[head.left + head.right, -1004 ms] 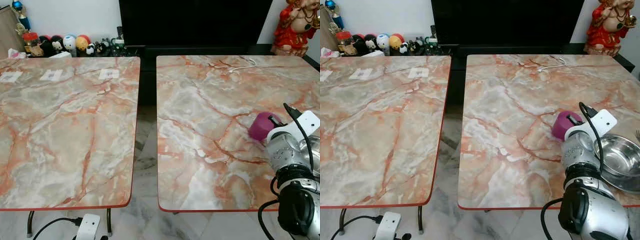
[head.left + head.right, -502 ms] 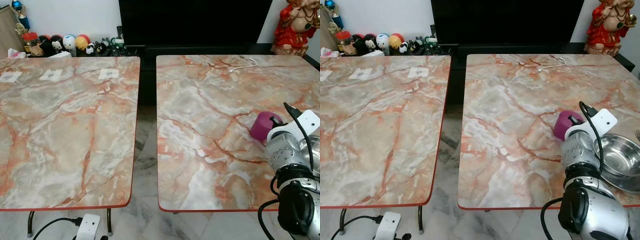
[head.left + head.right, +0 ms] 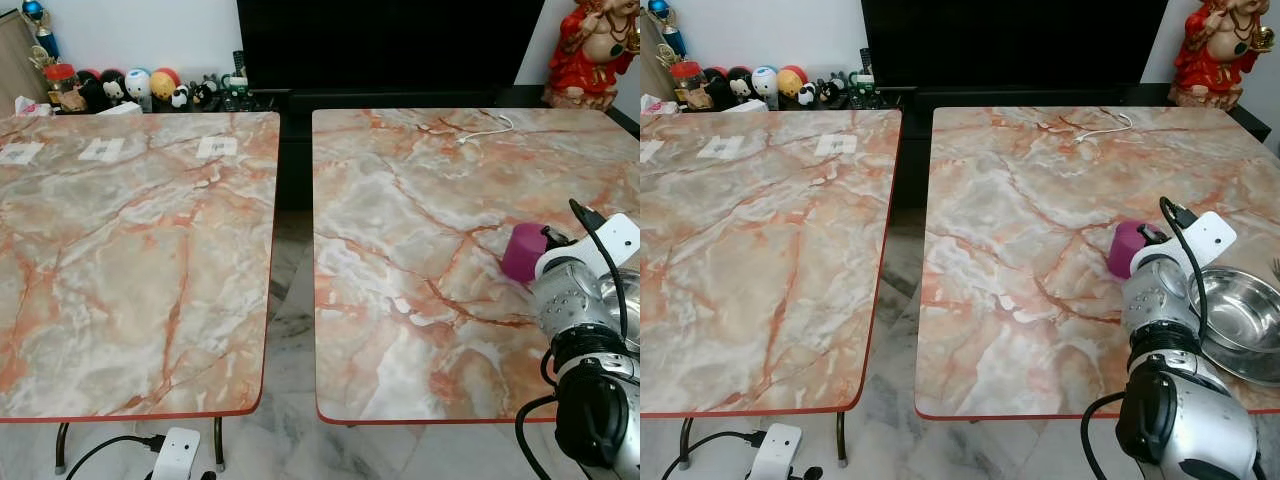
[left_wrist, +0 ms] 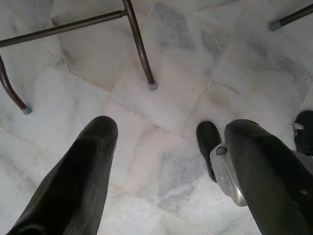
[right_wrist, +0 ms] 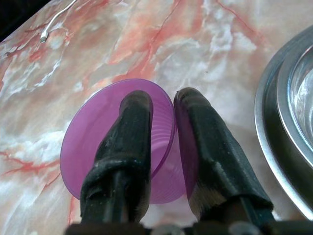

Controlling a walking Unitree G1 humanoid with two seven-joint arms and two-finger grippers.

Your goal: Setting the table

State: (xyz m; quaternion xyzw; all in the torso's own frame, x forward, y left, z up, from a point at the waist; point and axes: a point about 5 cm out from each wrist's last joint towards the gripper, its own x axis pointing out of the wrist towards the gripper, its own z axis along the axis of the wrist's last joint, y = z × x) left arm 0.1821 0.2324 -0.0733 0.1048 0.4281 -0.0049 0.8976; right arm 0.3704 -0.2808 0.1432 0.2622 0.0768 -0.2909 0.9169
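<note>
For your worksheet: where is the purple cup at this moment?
The purple cup sits on the right-hand marble table, near its right side, gripped at the rim by the right hand, with the steel bowl just beside it.

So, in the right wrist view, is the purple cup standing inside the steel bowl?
No. The purple cup is on the marble table beside the steel bowl, with the right gripper pinching its rim.

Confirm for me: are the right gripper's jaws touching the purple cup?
Touching. In the right wrist view the right gripper pinches the purple cup by its rim, one jaw inside the cup and the other pressed against its outer wall.
</note>
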